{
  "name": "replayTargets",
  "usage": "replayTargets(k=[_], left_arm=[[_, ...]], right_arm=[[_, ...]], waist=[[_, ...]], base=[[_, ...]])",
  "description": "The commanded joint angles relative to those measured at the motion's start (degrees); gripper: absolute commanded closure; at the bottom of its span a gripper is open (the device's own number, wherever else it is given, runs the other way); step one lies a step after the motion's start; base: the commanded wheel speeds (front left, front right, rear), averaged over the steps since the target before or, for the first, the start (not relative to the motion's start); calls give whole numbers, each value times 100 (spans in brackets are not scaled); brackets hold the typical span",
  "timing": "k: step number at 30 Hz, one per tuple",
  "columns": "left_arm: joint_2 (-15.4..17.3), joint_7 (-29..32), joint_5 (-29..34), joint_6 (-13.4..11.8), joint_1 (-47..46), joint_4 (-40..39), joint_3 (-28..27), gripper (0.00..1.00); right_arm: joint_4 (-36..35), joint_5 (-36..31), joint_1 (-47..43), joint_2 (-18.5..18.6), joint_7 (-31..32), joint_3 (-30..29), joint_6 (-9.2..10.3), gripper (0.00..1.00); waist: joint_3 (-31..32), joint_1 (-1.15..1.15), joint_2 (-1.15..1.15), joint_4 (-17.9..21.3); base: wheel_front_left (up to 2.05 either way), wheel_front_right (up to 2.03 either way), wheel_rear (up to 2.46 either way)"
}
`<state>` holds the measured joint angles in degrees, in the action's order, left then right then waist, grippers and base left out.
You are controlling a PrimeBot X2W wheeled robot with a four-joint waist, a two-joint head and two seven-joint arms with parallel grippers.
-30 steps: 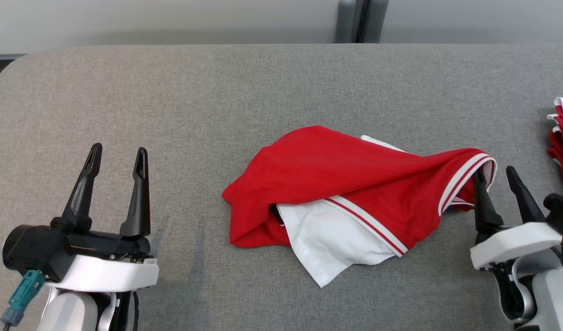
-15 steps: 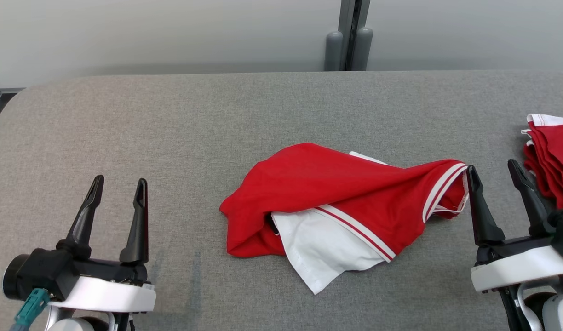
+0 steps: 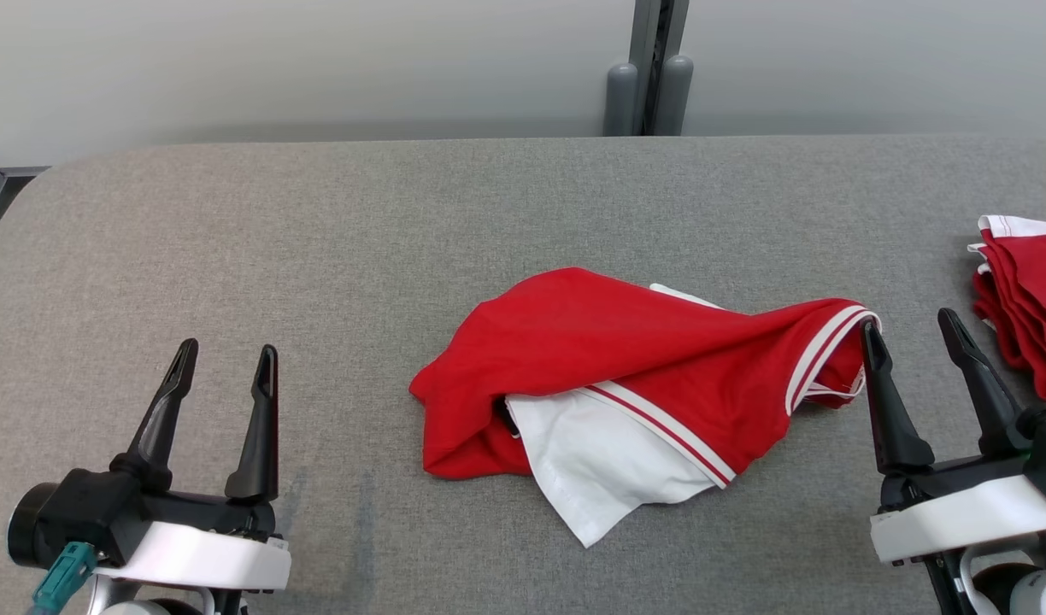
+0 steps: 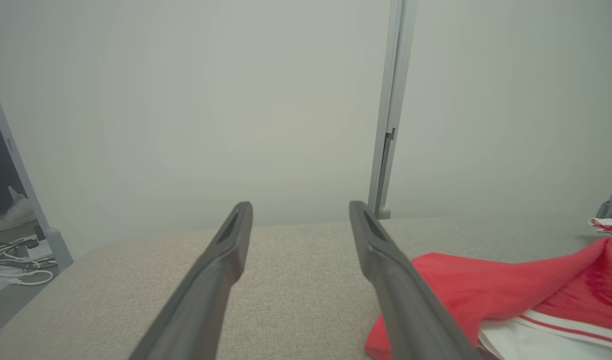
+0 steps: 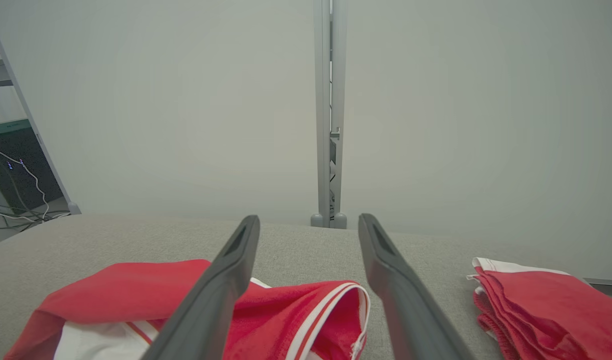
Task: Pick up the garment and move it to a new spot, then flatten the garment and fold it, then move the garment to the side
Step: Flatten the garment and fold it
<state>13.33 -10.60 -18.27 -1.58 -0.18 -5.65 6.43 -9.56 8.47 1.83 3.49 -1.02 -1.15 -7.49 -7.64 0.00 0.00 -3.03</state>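
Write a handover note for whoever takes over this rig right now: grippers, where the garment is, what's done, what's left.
Left gripper: open, empty, at the left of the table, clear of the garment.
Right gripper: open, empty, with one finger right beside the garment's striped hem; contact unclear.
Garment: crumpled heap mid-table, red with a white part showing. A folded red pile sits at the table's right edge.
Done: no flattening or folding; whether the first move happened cannot be told.
Left: flatten, fold, move aside.

left end effector [image 3: 224,359] spread empty, right end effector [image 3: 912,329] spread empty
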Motion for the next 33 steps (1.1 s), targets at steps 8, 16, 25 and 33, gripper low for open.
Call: replayTargets(k=[8, 16, 25, 33], left_arm=[[38, 2, -52, 37, -164, -23, 60, 0], [-55, -121, -95, 91, -393, 139, 144, 0], [-166, -263, -119, 125, -578, 359, 221, 0], [-231, -349, -140, 178, -701, 470, 253, 0]], right_arm=[[22, -116, 192, 136, 171, 339, -2, 0], [495, 111, 259, 504, 547, 2205, -2, 0], [1226, 312, 171, 813, 1003, 2999, -2, 0], [2007, 117, 298, 837, 1253, 3036, -2, 0]], waist=[[-156, 0, 0, -131], [-415, 0, 0, -503], [-654, 0, 0, -822], [-756, 0, 0, -959]], base=[[0, 0, 0], [0, 0, 0], [0, 0, 0], [0, 0, 0]])
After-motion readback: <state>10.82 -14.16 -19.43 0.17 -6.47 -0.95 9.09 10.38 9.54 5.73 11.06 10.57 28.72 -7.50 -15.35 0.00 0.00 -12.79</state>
